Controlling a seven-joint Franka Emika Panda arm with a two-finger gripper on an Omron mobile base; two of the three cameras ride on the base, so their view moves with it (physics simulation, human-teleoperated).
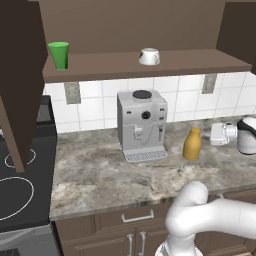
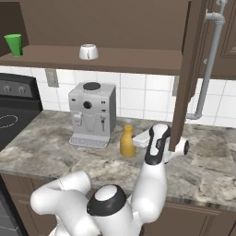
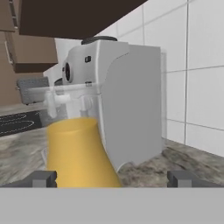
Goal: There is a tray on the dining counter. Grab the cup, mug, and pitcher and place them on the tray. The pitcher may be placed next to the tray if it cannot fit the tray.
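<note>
The tool (image 3: 111, 178) is fully open and holds nothing, levelled sideways at the pitcher (image 3: 78, 153), apparently to straddle it. The pitcher stands upright on the table (image 1: 100, 175) beside the coffee machine (image 1: 142, 125).

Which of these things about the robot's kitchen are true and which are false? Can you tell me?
1. The green cup stands on the shelf. True.
2. The white mug sits on the counter. False: it is up on the shelf too.
3. The yellow pitcher stands on the counter right of the coffee machine. True.
4. The gripper is squeezing the pitcher. False: its fingers are wide open, with the pitcher close in front.
</note>
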